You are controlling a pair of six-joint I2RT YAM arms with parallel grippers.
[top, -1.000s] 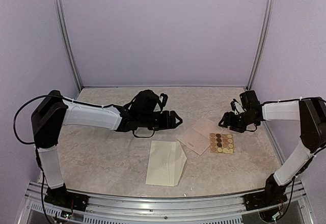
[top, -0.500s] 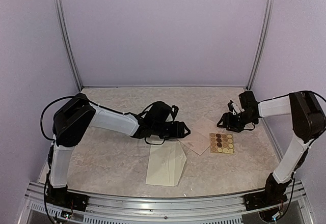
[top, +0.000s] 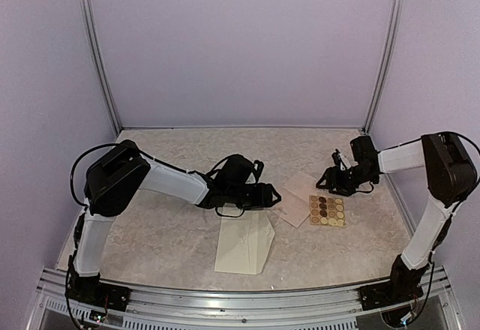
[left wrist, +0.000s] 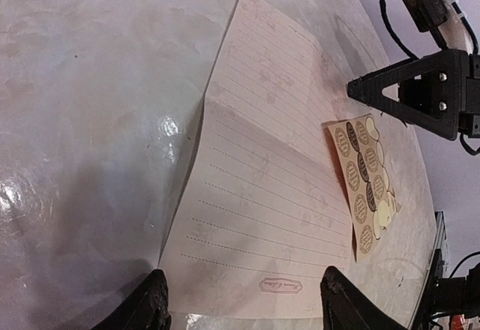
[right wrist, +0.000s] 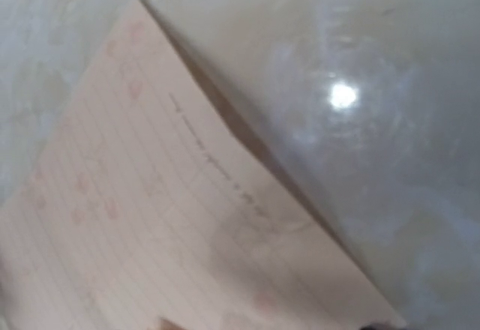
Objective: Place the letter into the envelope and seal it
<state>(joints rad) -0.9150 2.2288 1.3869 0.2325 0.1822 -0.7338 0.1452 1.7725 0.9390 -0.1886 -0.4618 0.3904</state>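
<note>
Left wrist | left gripper (left wrist: 244,304) apart at near edge of letter (left wrist: 262,187) | right gripper (top: 325,182): cannot tell

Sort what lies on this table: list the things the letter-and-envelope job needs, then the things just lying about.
Part of the job:
- the cream envelope
- the lined pink letter, lying flat on the table

Just lying about:
- the sticker sheet, overlapping the letter's edge; the job does not name it, though it might serve for the seal

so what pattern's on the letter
The letter is pale pink with dotted ruled lines; left wrist view shows it best.
</note>
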